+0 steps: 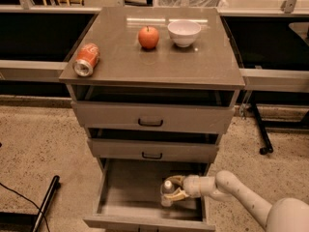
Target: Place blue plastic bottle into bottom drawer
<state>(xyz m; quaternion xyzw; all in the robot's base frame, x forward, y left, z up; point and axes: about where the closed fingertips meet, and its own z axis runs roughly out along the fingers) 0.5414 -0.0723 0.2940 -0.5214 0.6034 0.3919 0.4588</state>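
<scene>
The bottom drawer (pixel 130 197) is pulled open below the two upper grey drawers; its flat grey floor shows. The blue plastic bottle (pixel 167 193) stands upright inside it, toward the right side, with its white cap on top. My gripper (pixel 175 188) reaches in from the right on a white arm, and its yellowish fingers sit around the bottle's upper part, opening. The bottle's lower part is close to the drawer floor; contact cannot be told.
On the cabinet top lie a red soda can (pixel 87 59) on its side at the left, a red apple (pixel 148 37) and a white bowl (pixel 184 32). A black pole (pixel 46 202) lies on the floor at the left. A black table leg (pixel 259 129) stands at the right.
</scene>
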